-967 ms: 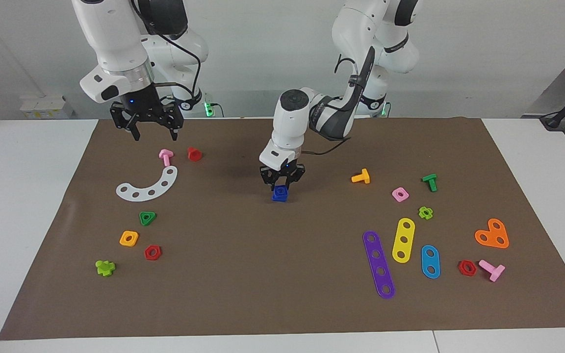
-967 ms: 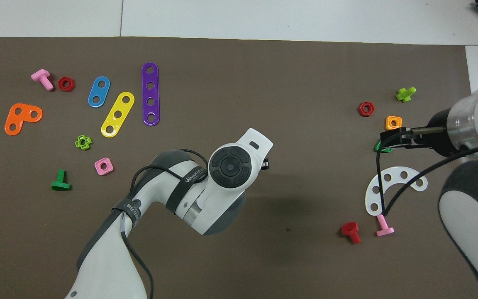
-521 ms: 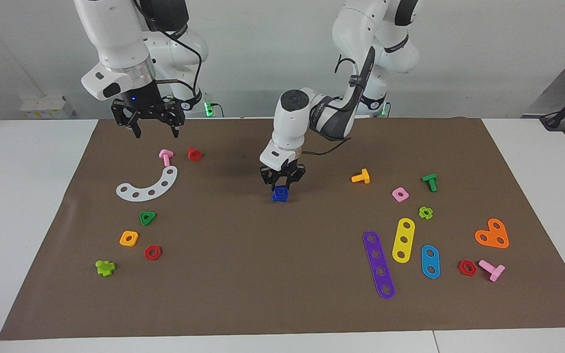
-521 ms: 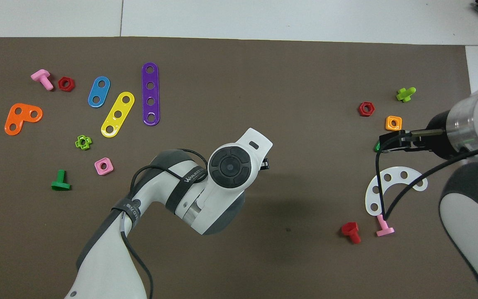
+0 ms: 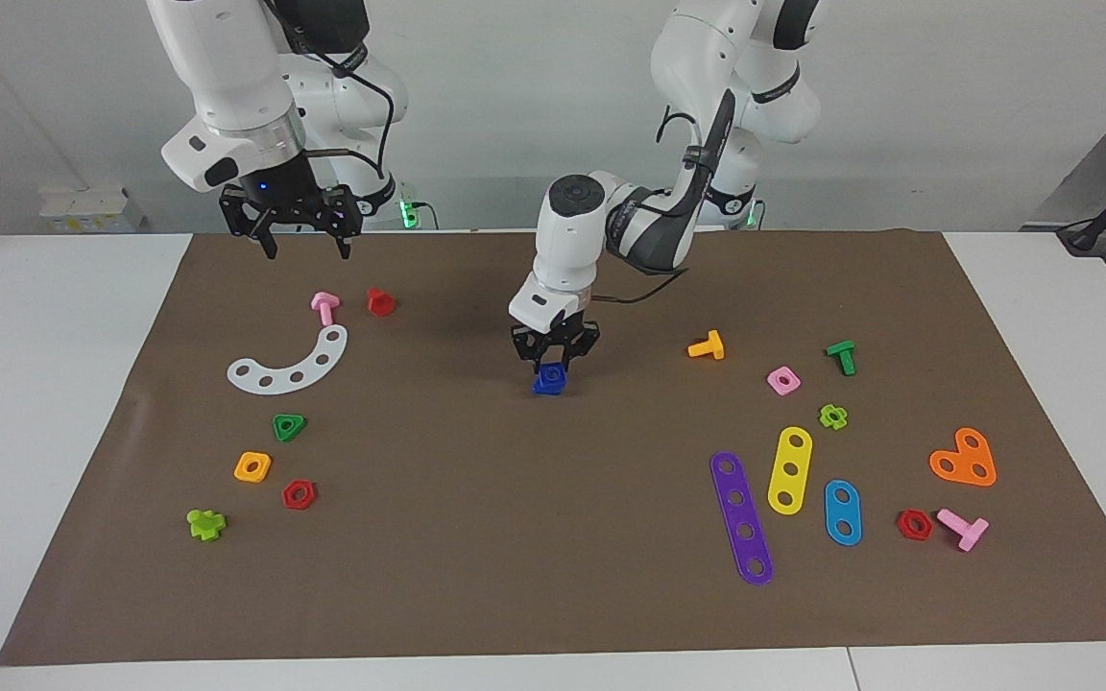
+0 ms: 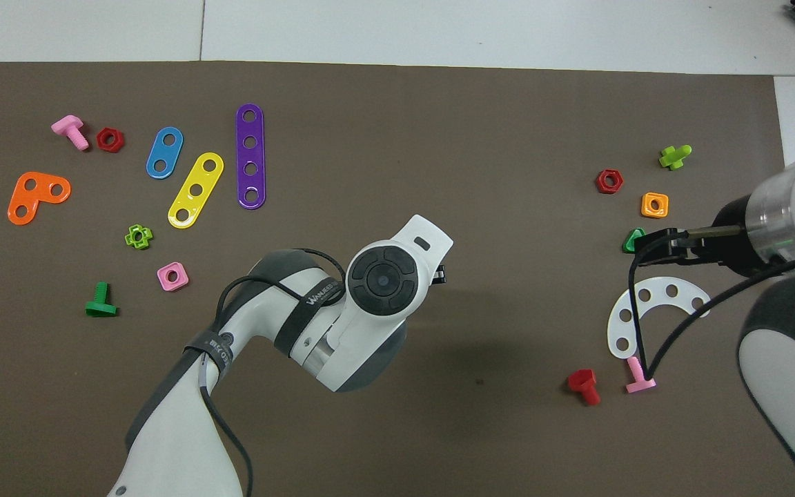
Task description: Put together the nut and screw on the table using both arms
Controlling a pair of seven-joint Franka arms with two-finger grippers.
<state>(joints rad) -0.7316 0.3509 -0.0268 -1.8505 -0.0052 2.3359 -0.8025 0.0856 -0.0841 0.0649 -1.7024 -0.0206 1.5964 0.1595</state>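
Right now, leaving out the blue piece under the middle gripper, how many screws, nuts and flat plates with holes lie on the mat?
Screws: 6
Nuts: 6
Flat plates with holes: 5
Total: 17
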